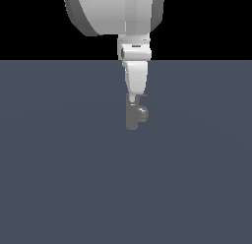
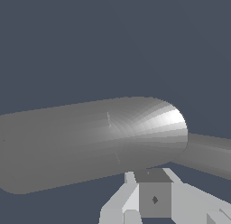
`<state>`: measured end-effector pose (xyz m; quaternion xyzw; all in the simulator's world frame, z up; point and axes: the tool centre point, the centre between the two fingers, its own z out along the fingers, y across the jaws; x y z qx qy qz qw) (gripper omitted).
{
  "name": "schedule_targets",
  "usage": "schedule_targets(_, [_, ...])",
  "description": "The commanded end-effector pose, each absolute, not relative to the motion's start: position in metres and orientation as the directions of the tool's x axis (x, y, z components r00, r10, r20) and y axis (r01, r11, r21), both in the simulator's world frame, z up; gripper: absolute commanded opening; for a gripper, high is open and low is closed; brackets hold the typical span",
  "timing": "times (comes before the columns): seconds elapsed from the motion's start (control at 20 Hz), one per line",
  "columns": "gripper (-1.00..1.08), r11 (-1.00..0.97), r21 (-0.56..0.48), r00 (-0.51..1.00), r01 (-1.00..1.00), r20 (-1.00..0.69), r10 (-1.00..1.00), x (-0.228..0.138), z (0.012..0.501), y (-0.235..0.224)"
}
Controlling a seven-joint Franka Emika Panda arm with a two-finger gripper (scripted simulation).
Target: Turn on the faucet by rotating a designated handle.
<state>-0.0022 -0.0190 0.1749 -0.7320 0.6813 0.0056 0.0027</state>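
Note:
The faucet is a small grey upright cylinder on the dark floor, with a rounded knob on the side towards the exterior view's right. The handle shows as a thin dark sliver at the top of the cylinder. My gripper comes straight down onto the faucet's top, its white tip right beside the handle. In the wrist view a large grey rounded faucet part fills the middle, and a thinner grey piece runs off behind it. My fingers sit apart with a grey block showing in the gap between them, just beside the large part.
The flat dark blue-grey floor stretches all around the faucet. The arm's large white link hangs above. Nothing else is in view.

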Motion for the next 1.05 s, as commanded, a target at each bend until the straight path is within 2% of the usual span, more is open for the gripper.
schedule_targets(0.0, [-1.0, -0.058, -0.003, 0.058, -0.998, -0.008, -0.998, 0.006, 0.175, -0.034])
schedule_targets(1.0, [-1.0, -0.022, 0.0, 0.022, -1.0, 0.0, -1.0, 0.041, 0.173, -0.111])
